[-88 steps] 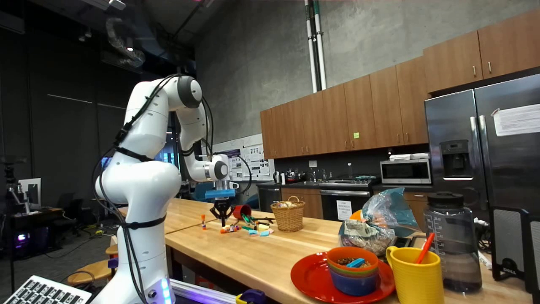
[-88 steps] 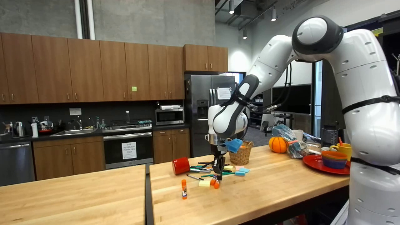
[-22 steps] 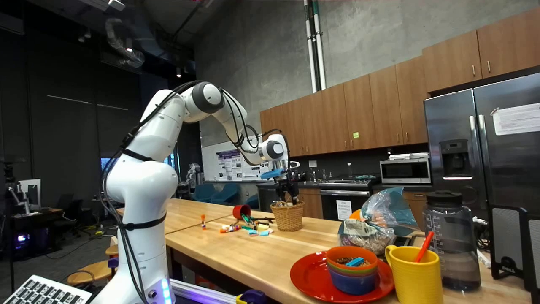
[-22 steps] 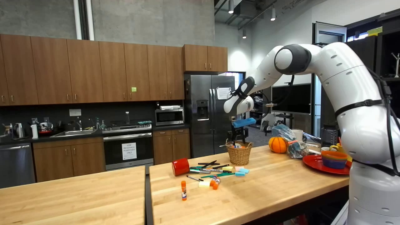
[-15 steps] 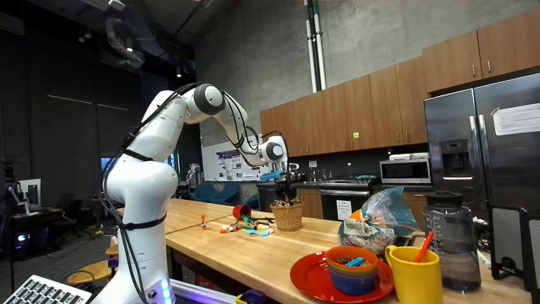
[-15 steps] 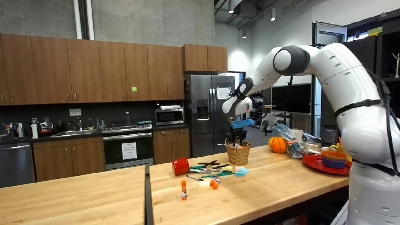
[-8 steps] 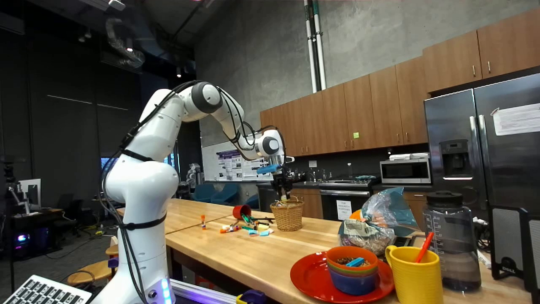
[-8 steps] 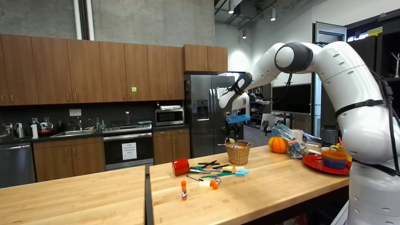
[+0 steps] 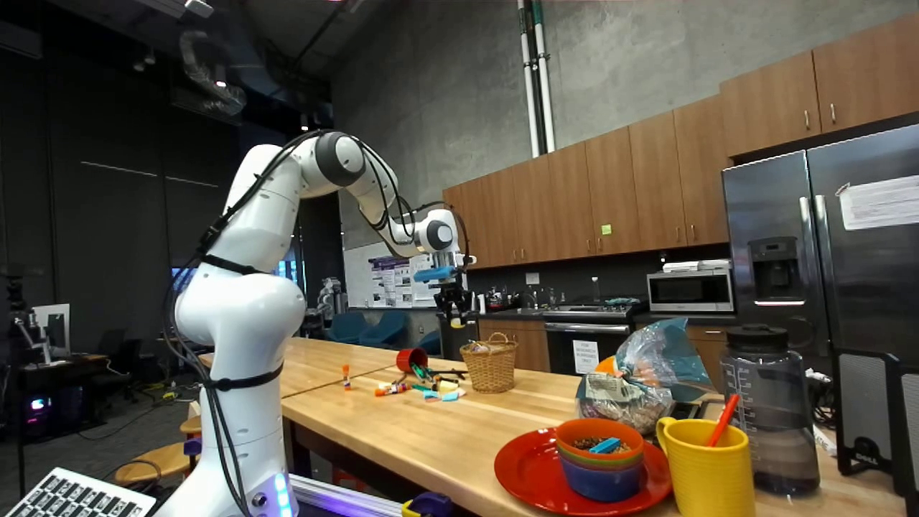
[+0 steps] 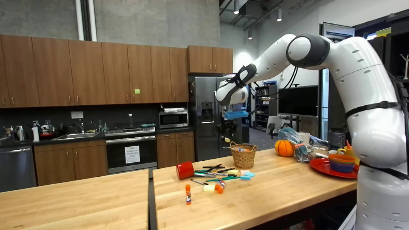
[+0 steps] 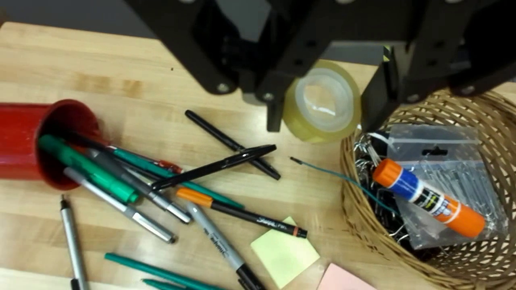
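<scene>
My gripper (image 11: 321, 121) is shut on a roll of clear yellowish tape (image 11: 350, 96), with one finger on each side of it. In an exterior view the gripper (image 10: 227, 136) holds the tape (image 10: 227, 140) above and beside the wicker basket (image 10: 244, 160). The tape also shows in an exterior view (image 9: 457, 324), higher than the basket rim. In the wrist view the basket (image 11: 496, 257) holds an orange glue stick (image 11: 427, 197), a clear plastic bag (image 11: 435, 137) and metal clips. A red cup (image 11: 20, 141) lies on its side with pens spilling out.
Loose pens, a yellow sticky pad (image 11: 286, 257) and a pink one (image 11: 342, 280) lie below the gripper. One glue stick (image 10: 188, 195) stands upright; two lie nearby (image 10: 219, 186). A pumpkin (image 10: 284, 148), red plate (image 9: 528, 477), bowls (image 9: 602, 477), yellow mug (image 9: 711, 477) and bottle (image 9: 768, 424) are farther along.
The gripper moved from above the lying glue sticks to the basket, dipped into it, and came up with the tape. It has since risen and shifted away from the basket toward the red cup.
</scene>
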